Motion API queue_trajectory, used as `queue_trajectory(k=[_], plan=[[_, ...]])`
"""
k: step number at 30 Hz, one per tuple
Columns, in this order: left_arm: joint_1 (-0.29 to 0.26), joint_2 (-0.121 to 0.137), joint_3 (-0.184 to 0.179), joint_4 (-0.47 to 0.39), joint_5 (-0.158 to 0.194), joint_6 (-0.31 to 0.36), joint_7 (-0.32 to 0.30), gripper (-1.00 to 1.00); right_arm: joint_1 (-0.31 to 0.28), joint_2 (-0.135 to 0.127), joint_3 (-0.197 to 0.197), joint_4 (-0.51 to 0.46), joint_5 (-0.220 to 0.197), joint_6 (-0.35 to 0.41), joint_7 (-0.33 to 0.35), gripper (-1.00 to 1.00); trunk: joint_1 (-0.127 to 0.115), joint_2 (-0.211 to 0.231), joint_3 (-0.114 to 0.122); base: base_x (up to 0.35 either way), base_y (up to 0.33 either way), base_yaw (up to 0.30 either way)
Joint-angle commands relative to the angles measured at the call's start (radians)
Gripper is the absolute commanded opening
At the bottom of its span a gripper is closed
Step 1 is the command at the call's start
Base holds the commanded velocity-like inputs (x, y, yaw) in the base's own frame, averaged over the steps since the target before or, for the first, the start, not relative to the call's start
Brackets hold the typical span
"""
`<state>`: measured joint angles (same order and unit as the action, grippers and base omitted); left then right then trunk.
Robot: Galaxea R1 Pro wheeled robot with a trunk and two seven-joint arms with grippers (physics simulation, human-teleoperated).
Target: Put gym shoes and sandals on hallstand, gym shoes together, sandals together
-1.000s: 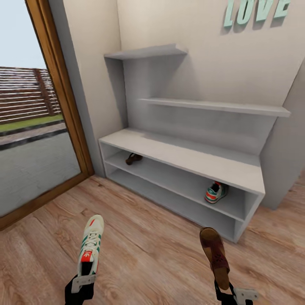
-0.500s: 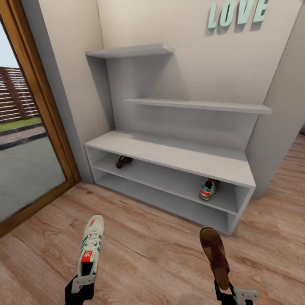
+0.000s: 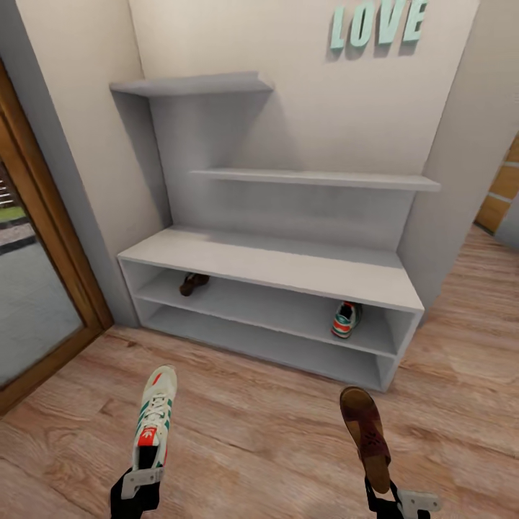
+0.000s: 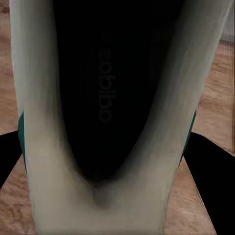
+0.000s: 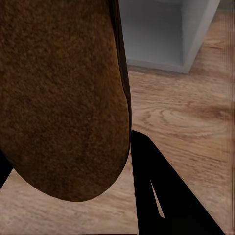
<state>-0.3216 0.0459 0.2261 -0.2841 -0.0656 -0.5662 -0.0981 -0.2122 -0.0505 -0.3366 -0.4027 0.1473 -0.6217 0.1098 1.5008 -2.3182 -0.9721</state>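
Note:
My left gripper (image 3: 146,461) is shut on the heel of a white gym shoe (image 3: 155,416) with green stripes, held above the corridor floor (image 3: 252,432); the left wrist view looks into that gym shoe (image 4: 105,122). A brown sandal (image 3: 366,434) hangs toe-forward from my right gripper (image 3: 380,490), which is shut on its heel; the sandal's sole (image 5: 58,98) looms in the right wrist view. The pale-grey hallstand (image 3: 274,263) stands ahead against the wall. In its upper slot lie another sandal (image 3: 193,282) at the left and another gym shoe (image 3: 346,319) at the right.
A glass door with a wooden frame (image 3: 50,252) is at the left. Teal LOVE letters (image 3: 378,23) hang on the wall above the stepped shelves. A wall corner (image 3: 454,180) juts out right of the rack, with more floor beyond it.
The whole picture has slid left, so the camera turned right and the rack now sits nearer the middle. Both held shoes keep their places relative to me.

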Motion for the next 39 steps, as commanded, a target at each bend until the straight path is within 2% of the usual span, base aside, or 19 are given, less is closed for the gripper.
queue_trajectory(k=[1, 39], plan=[[0.0, 0.0, 0.009, 0.0, -0.007, -0.003, -0.007, -1.0, -0.001, 0.001, -0.009, 0.0, 0.005, -0.002, 0.008, -1.0, 0.0, 0.0, -0.001, 0.037, 0.074, -0.266], [0.0, 0.0, 0.009, 0.0, -0.007, -0.003, -0.007, -1.0, -0.001, -0.001, -0.012, -0.005, 0.002, -0.001, 0.01, -1.0, 0.0, 0.0, 0.012, 0.001, 0.002, -0.277]])
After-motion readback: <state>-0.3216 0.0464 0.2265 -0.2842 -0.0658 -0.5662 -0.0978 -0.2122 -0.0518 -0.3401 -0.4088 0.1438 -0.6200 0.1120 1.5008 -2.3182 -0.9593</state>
